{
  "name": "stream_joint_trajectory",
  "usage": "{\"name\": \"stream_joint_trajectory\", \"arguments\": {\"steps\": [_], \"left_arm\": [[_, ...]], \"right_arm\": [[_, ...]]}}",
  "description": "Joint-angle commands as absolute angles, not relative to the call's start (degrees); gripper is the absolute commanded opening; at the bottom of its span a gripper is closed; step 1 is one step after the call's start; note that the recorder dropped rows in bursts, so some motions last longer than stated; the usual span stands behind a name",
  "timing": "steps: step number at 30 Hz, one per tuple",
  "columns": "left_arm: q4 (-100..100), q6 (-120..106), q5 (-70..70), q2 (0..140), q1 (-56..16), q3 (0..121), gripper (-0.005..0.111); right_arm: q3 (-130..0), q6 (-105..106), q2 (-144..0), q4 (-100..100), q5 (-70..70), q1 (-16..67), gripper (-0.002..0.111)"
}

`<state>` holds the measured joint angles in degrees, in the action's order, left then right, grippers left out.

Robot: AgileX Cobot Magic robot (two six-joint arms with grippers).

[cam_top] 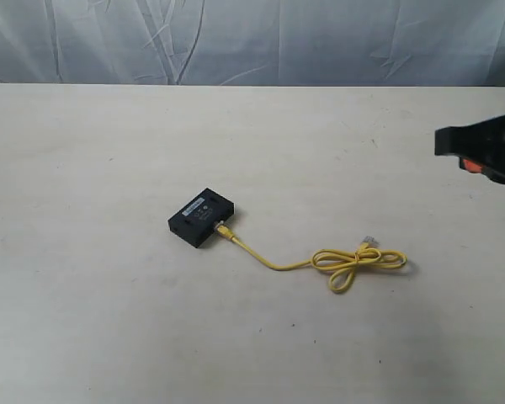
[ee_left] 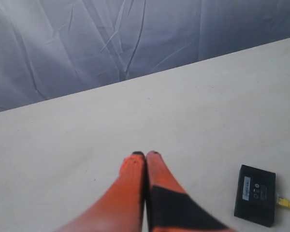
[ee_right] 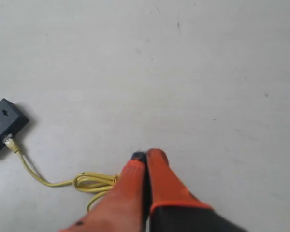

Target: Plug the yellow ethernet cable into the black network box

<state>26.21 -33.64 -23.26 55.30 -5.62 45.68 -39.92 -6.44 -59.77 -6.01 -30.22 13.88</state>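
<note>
The black network box (cam_top: 202, 218) lies flat near the middle of the table, pale label strip up; it also shows in the left wrist view (ee_left: 254, 194) and the right wrist view (ee_right: 3, 126). The yellow ethernet cable (cam_top: 353, 264) has one plug (cam_top: 222, 228) seated in the box's side, and its looped bundle and free clear plug (cam_top: 369, 242) rest to the right. My right gripper (ee_right: 145, 154) hangs shut and empty above the table beside the loops (ee_right: 94, 182). Well away from the box, my left gripper (ee_left: 145, 154) is shut and empty too.
The pale table (cam_top: 109, 320) runs back to a wrinkled grey-blue curtain (cam_top: 252, 38). Part of the right arm's black and orange body (cam_top: 488, 147) shows at the right edge of the exterior view.
</note>
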Motion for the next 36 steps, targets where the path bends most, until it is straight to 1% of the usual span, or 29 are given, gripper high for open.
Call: {"name": "stream_joint_trajectory", "arguments": {"steps": [1, 6, 9, 19, 22, 25, 29, 36], "left_arm": [[25.8, -33.2, -21.6, 46.3, -5.6, 38.6, 0.000], [25.6, -33.2, -26.0, 41.2, -5.6, 36.5, 0.000], [25.6, -33.2, -25.8, 39.9, -5.6, 36.5, 0.000], [25.6, -33.3, -25.6, 39.4, -5.6, 36.5, 0.000], [25.6, -33.3, -25.6, 39.4, -5.6, 36.5, 0.000], [25.6, -33.3, -25.6, 39.4, -5.6, 36.5, 0.000], [25.6, -33.3, -25.6, 39.4, -5.6, 36.5, 0.000], [25.6, -33.3, -25.6, 39.4, -5.6, 36.5, 0.000]], "right_arm": [[-32.4, -5.9, -47.6, -3.9, -24.7, 13.3, 0.000], [-30.1, -5.9, -37.9, -4.8, -29.1, 13.3, 0.000], [-30.1, -5.9, -33.9, -4.8, -29.7, 13.3, 0.000], [-30.1, -5.9, -26.2, -4.8, -29.6, 13.1, 0.000], [-30.1, -5.9, -23.2, -6.2, -29.6, 11.7, 0.000], [-30.1, -5.5, -19.8, -3.5, -29.8, 9.5, 0.000], [-29.7, -5.5, -15.4, -1.9, -33.5, 6.9, 0.000], [-21.7, -5.5, -8.6, 1.3, -33.7, 4.6, 0.000]]}}
